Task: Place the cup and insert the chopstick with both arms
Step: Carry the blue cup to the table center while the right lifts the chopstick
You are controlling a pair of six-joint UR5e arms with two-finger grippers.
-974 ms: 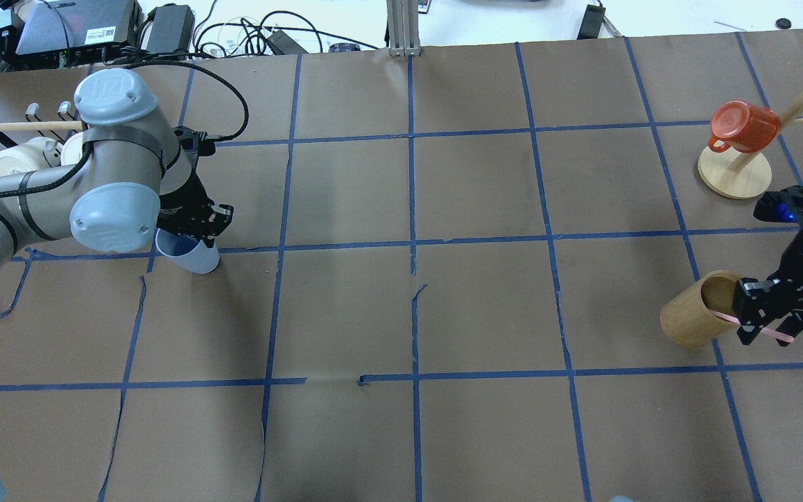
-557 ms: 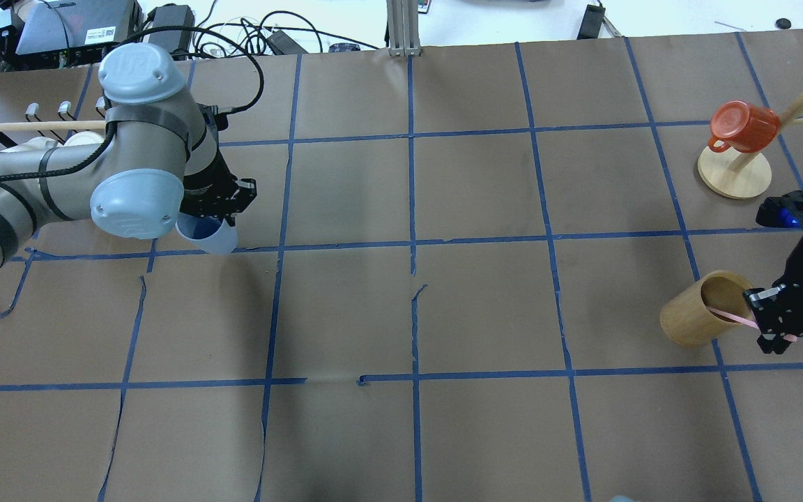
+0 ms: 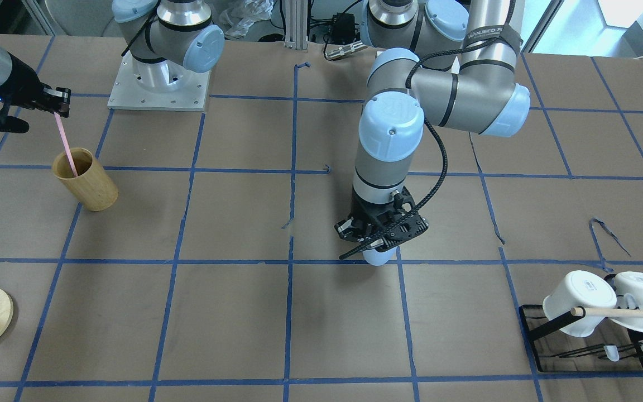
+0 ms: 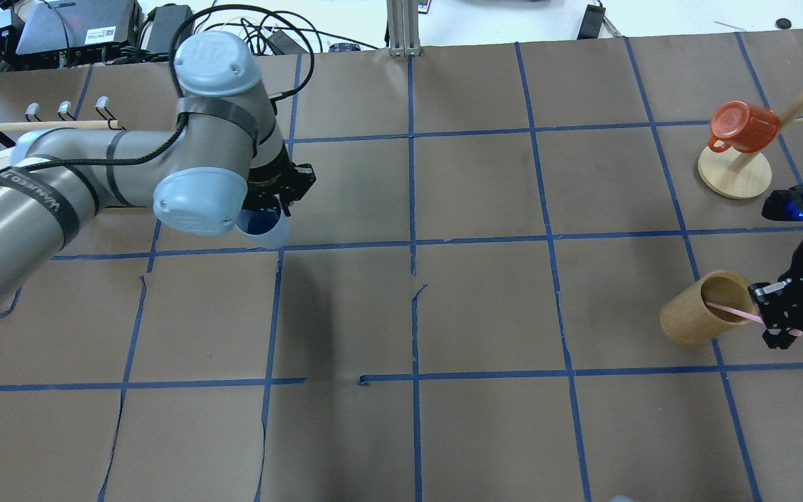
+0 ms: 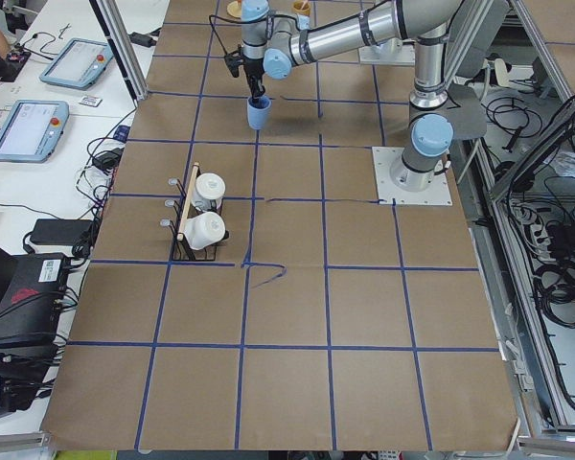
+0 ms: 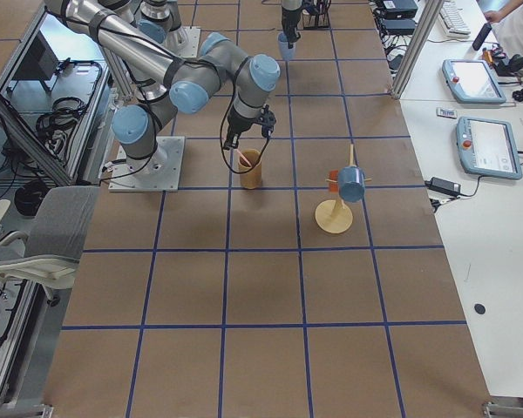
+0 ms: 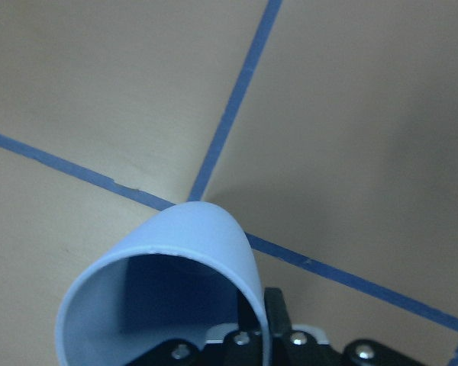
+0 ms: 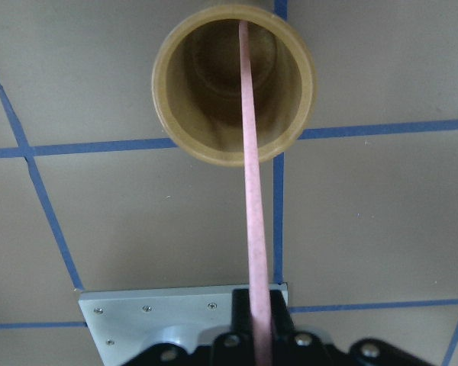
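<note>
Blue cup (image 4: 263,232) held over a tape crossing in the left half of the papered table (image 4: 485,307), mouth tipped toward the overhead camera; the left gripper (image 4: 274,206) is clamped on its rim wall; the left arm covers part of the rim from above, and from the front only the cup's pale base (image 3: 378,257) shows under the gripper (image 3: 380,237); whether the base touches the paper cannot be told; in the left wrist view the cup (image 7: 175,290) fills the lower frame and the fingertips are cut off at the bottom edge

Pink chopstick (image 4: 729,309) pinched at its upper end by the closed right gripper (image 4: 772,319), near the table's right edge; the stick slants down into the mouth of the wooden holder (image 4: 686,324); in the right wrist view its lower end (image 8: 243,69) shows inside the holder's mouth, near the far rim, but contact with the bottom cannot be judged; the holder (image 3: 91,188) stands upright on the paper

Beyond the holder, a red cup (image 4: 743,127) hangs on a wooden mug tree (image 4: 735,174), its top cut off by the frame; at the opposite end, two white cups (image 3: 578,301) hang on a black rack (image 3: 545,326)
</note>
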